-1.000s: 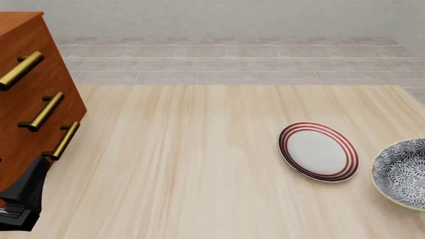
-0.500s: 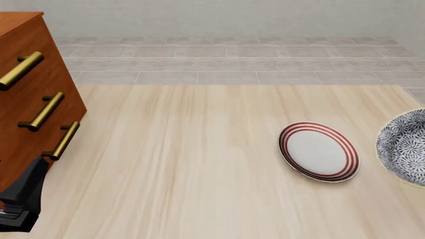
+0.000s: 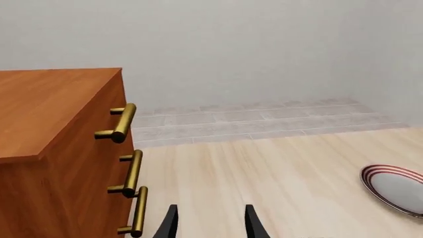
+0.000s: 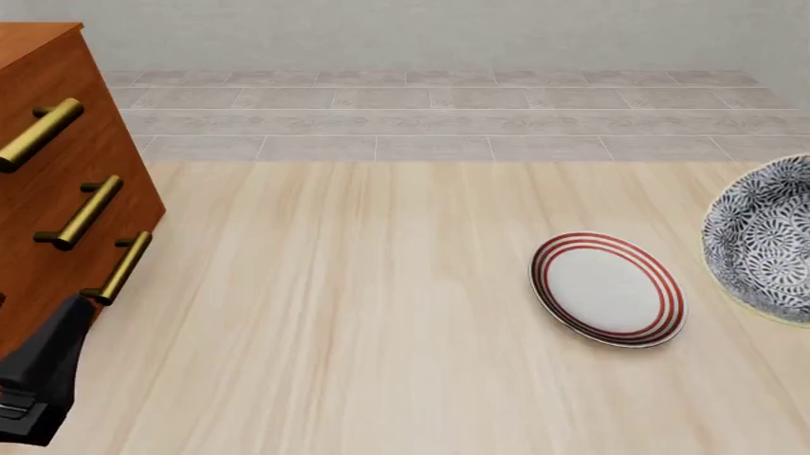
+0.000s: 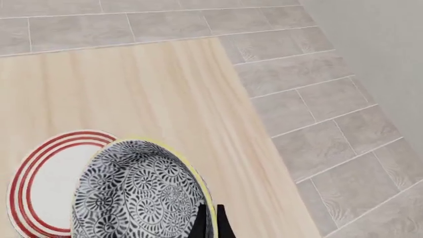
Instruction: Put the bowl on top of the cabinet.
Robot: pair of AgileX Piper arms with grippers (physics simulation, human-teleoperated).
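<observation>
One bowl (image 5: 138,193) hangs pinched at its rim in the right gripper (image 5: 210,223), raised beside the plate (image 4: 608,288) at the table's right edge. Carrying is underway; next comes a move further back toward the far wall. The left gripper (image 3: 210,223) sits open.

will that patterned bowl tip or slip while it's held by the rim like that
Probably stiff: the bowl keeps its round shape while the right gripper pinches only its rim with the jaws nearly closed. It may swing or slip, since it is deep, hangs tilted off one edge in the front view, and its surface looks glazed. It looks like ceramic, so likely fragile if dropped.
</observation>
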